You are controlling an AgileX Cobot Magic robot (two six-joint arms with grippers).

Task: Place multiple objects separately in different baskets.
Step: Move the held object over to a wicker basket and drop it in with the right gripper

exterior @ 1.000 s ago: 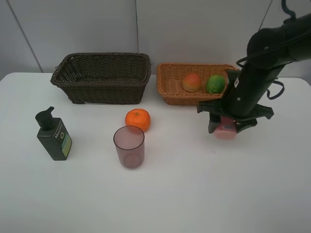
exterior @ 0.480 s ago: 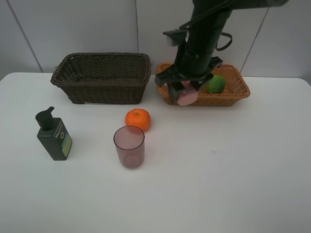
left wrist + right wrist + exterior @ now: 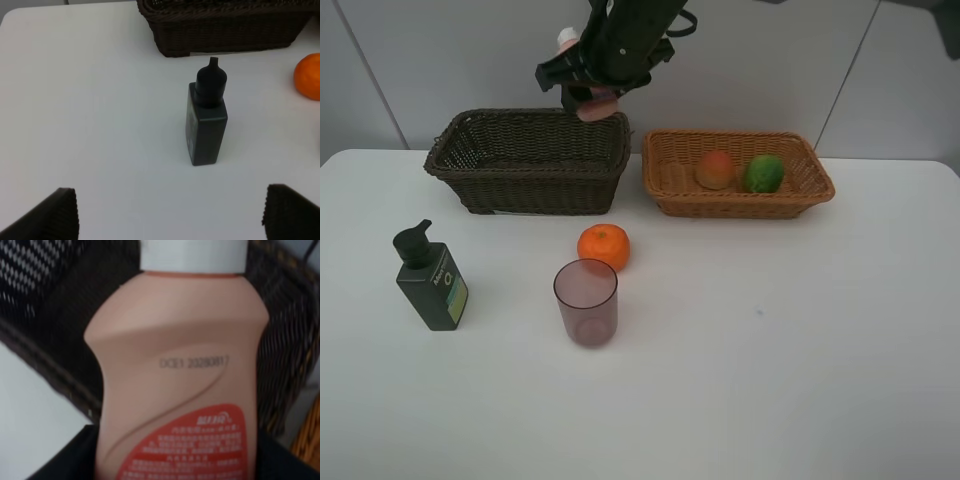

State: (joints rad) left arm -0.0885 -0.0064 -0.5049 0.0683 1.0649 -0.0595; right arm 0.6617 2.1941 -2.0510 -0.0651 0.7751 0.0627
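right claw [image 3: 588, 96] clamps pink bottle [image 3: 597, 104] above dark basket [image 3: 525, 186] near its 2 o'clock corner: better nudge toward 8 o'clock, lower inside rim, then let go; left claw [image 3: 170, 215] gapes idle.

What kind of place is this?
Most likely a robot lab bench, not a home: a bare white table against plain wall panels, a dark brown basket and a tan basket set out for sorting, and a black right pincer holding a pink bottle.
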